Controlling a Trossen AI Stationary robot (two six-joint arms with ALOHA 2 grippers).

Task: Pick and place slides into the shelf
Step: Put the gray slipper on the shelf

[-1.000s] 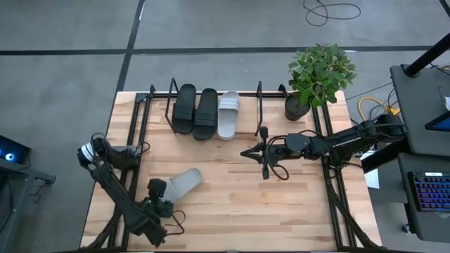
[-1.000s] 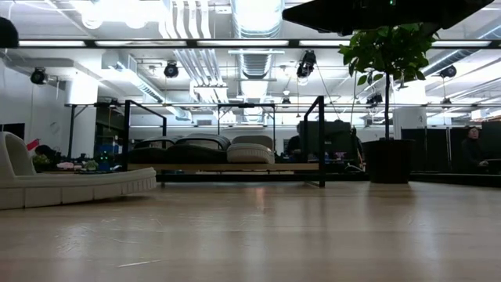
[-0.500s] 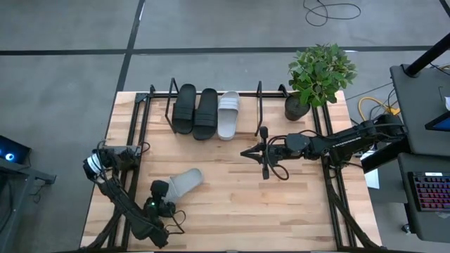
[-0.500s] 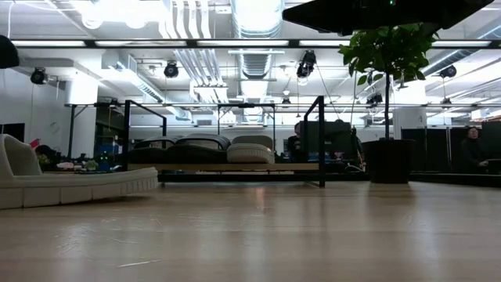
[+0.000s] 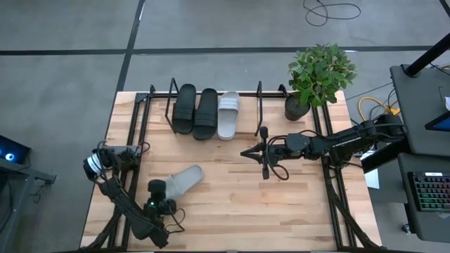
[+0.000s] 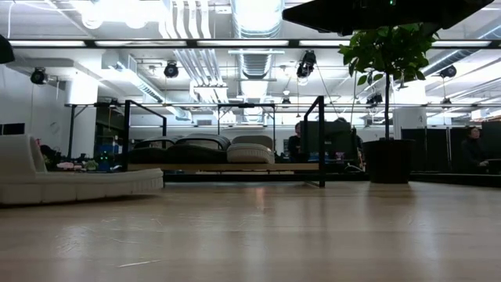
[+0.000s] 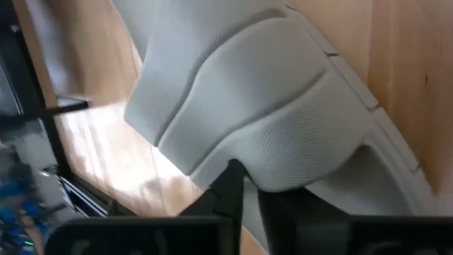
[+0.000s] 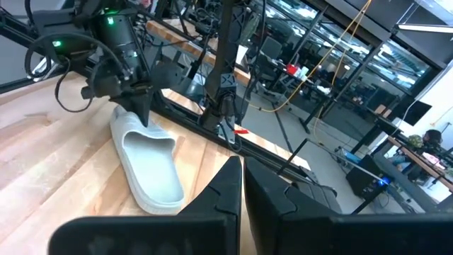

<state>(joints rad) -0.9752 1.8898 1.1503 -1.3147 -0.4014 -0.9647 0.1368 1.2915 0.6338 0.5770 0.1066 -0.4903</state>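
Note:
A light grey slide (image 5: 184, 180) lies sole-down on the table near its front left, also seen in the low view (image 6: 86, 184) and the right wrist view (image 8: 152, 170). My left gripper (image 5: 159, 191) is at its strap end, shut on the strap (image 7: 241, 106). The shelf (image 5: 204, 93) stands at the far edge. It holds two black slides (image 5: 185, 109) (image 5: 206, 112) and one light grey slide (image 5: 228, 114), lying side by side on its base board (image 6: 235, 167). My right gripper (image 5: 244, 152) hangs shut over the table's middle, holding nothing. My left gripper pinches the free edge of the slide's wide strap (image 7: 249, 183) between its two fingers (image 7: 225, 193). It comes slanting down from the table's near left (image 8: 139, 113). The slide's sole stays flat on the table.
A potted plant (image 5: 320, 74) stands at the far right corner beside the shelf. Black arm frames run along both sides of the table (image 5: 137, 133). Bare wood (image 5: 232, 204) lies between the slide and the shelf.
My left gripper has come down onto the light grey slide's strap end, rolled a little and taken hold of the strap. The slide has shifted slightly on the table and its strap has changed shape in the low view.

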